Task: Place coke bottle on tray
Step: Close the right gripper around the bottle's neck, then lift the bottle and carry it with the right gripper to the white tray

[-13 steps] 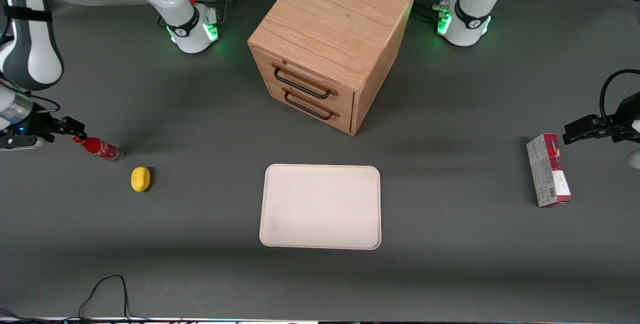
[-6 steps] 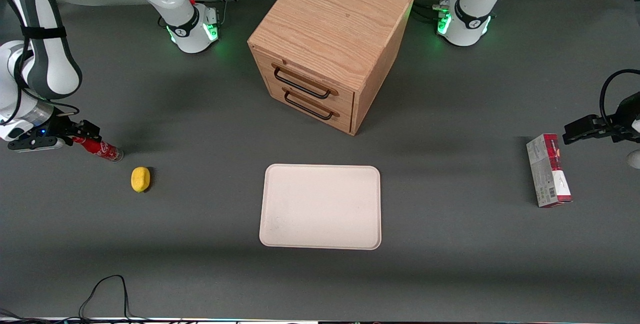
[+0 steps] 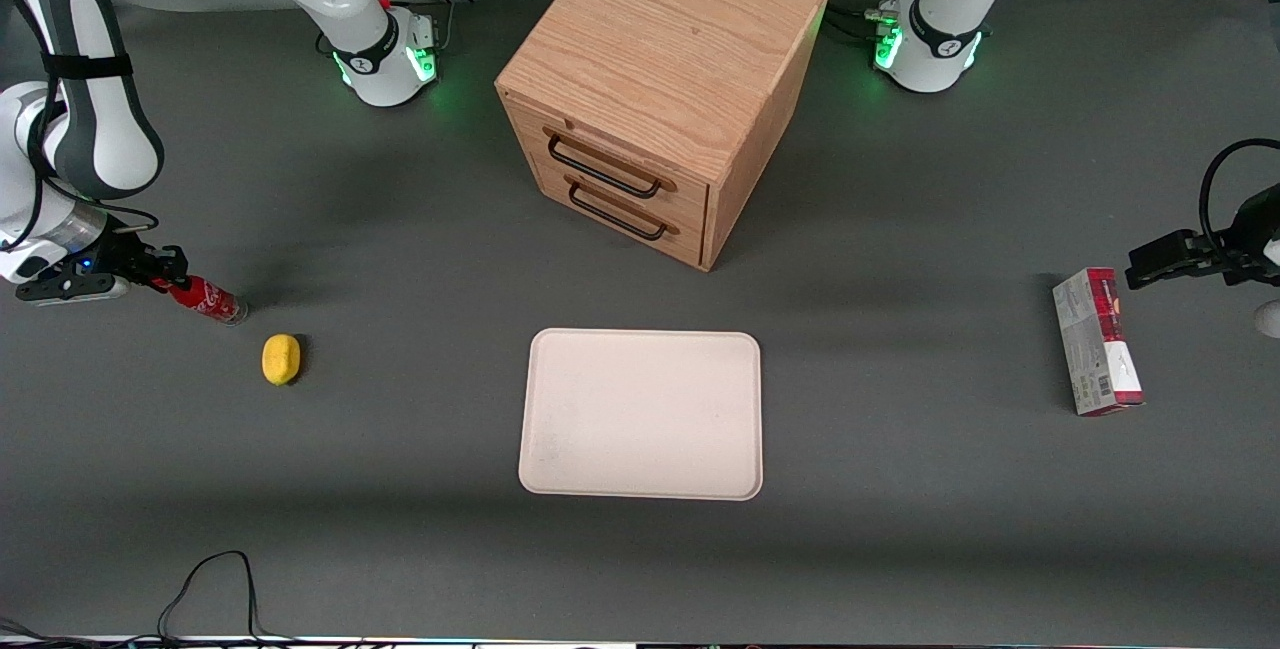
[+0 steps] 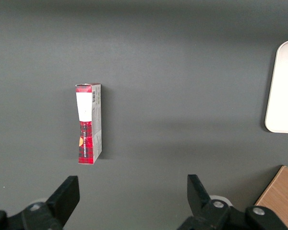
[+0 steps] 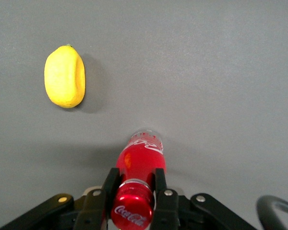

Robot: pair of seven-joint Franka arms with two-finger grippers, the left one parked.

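The surface (image 3: 400, 549) is wide and dark grey, and most of the risk comes from how far the load must travel: the tray (image 3: 640, 414) sits at the centre of the front view, while the coke bottle (image 3: 205, 298) lies at the left edge of the frame, well apart from it. The hold is on the narrow neck alone, so the heavier body would hang free once lifted; my guess is it could swing, pivot between the fingers (image 5: 160, 194) or slip out on a quick lift. A low carry might also brush the lemon (image 3: 281, 359), which rests just below and right of the bottle in the front view.

The pincer (image 3: 170, 281) is pinching the bottle just under its red cap (image 5: 132, 211), one finger on each side of the neck. The body points away from the pincer, its base toward the lemon and apparently resting on the surface.
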